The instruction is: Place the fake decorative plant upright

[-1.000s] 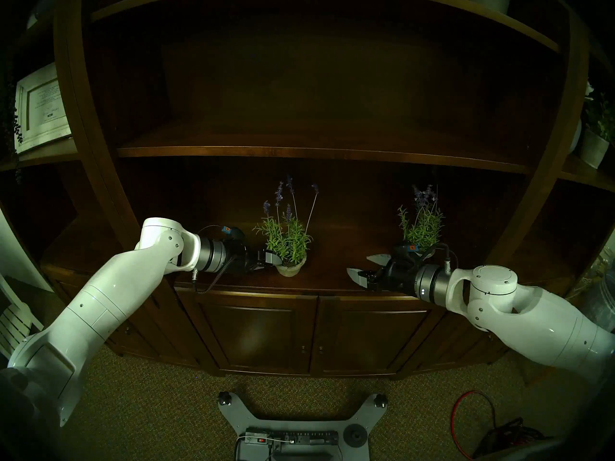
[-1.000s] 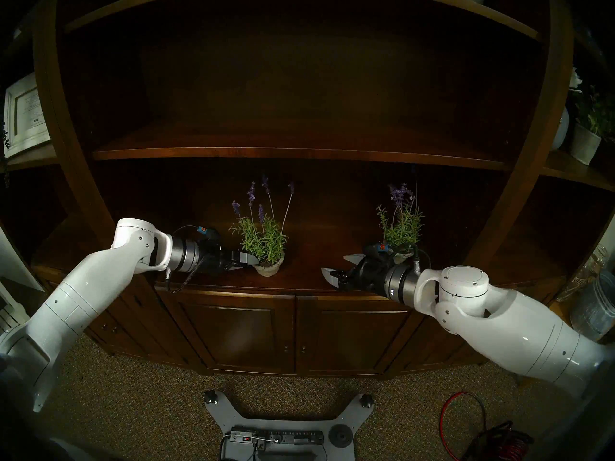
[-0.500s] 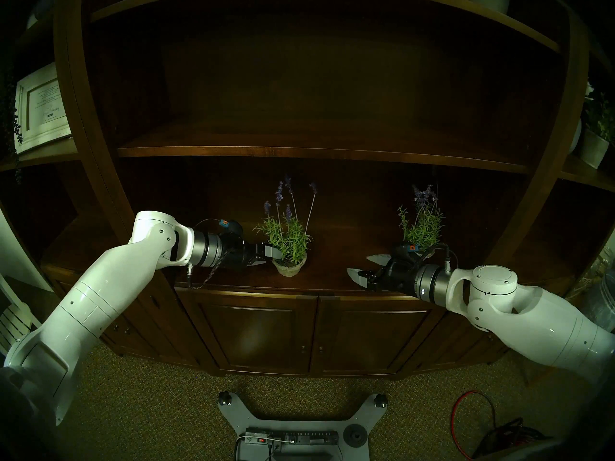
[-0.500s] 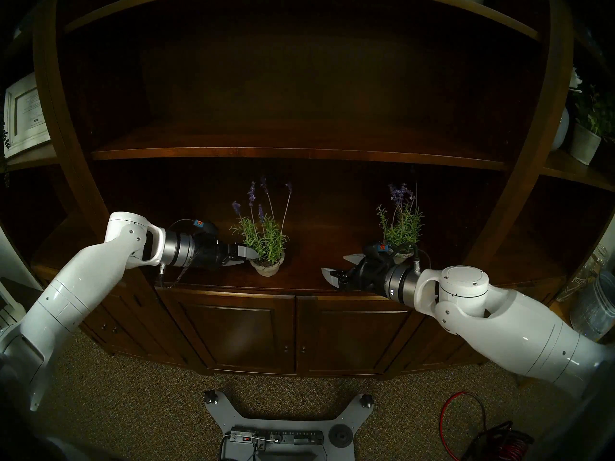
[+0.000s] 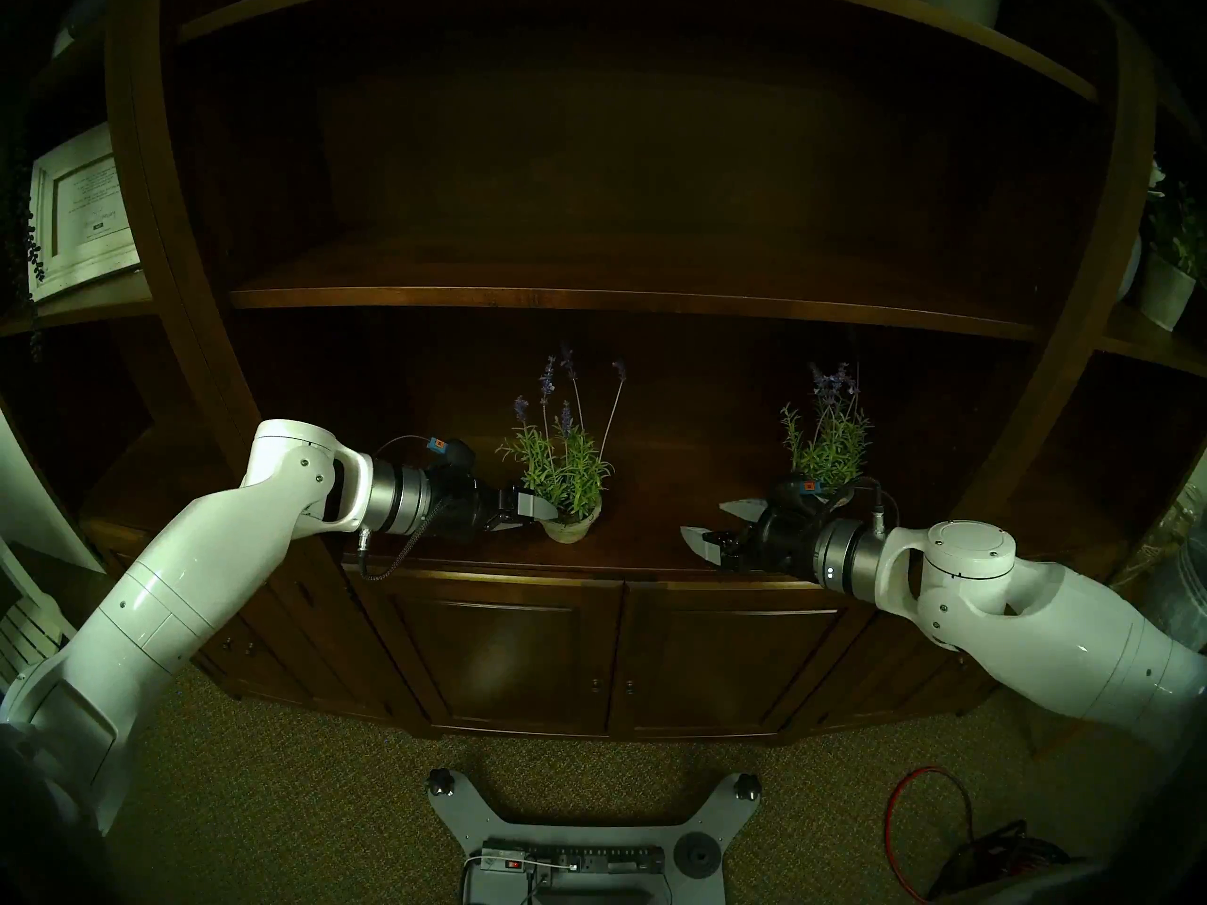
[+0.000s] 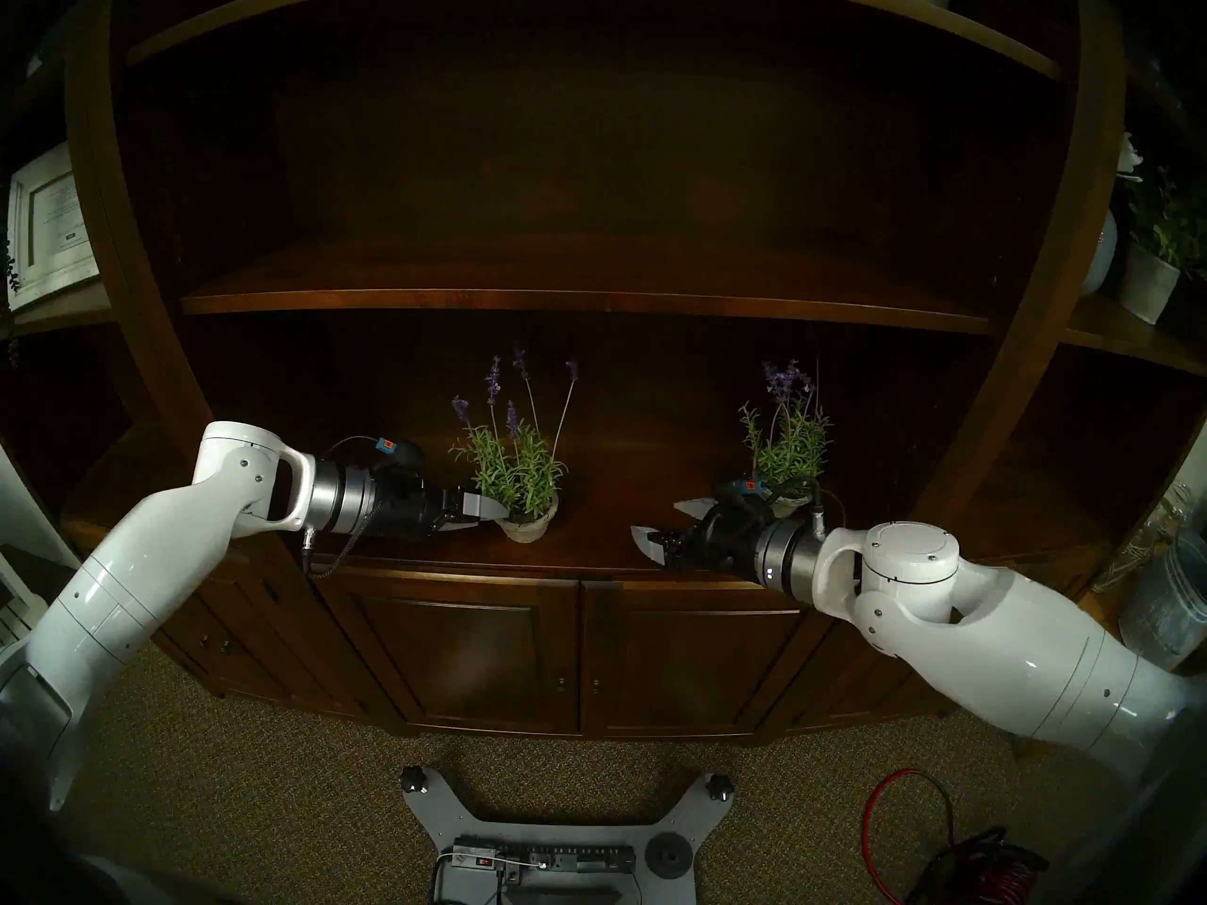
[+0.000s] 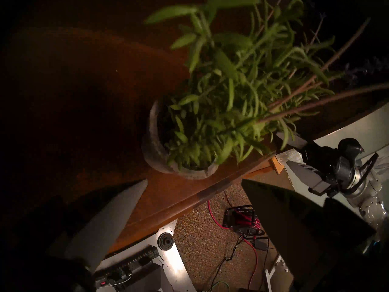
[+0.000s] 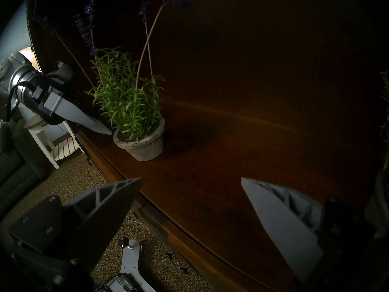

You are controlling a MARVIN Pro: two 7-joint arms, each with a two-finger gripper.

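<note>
Now the fake lavender plant (image 5: 563, 473) is standing upright in its small grey pot (image 5: 570, 527) on the dark wooden shelf (image 5: 640, 544) of a big bookcase, a little left of the middle. The left hand (image 5: 522, 517) is hanging just beside the pot's left side, and its two grey fingers (image 7: 117, 213) are spread apart with nothing between them. In the right wrist view one finger tip is sitting very close to the pot's rim (image 8: 126, 137), but I cannot tell if it is touching. The right hand (image 5: 712, 525) is waiting well apart from that plant, over the front edge of the shelf, and its fingers (image 8: 282, 217) are spread wide too, holding nothing. A second lavender plant (image 5: 826, 437) is standing upright farther to the right, behind the right hand. On the carpet (image 5: 313, 806) below, a grey robot base (image 5: 575, 825) is carrying a power strip (image 5: 588, 861), and a red cable (image 5: 914, 819) is lying in a loop to the right.
</note>
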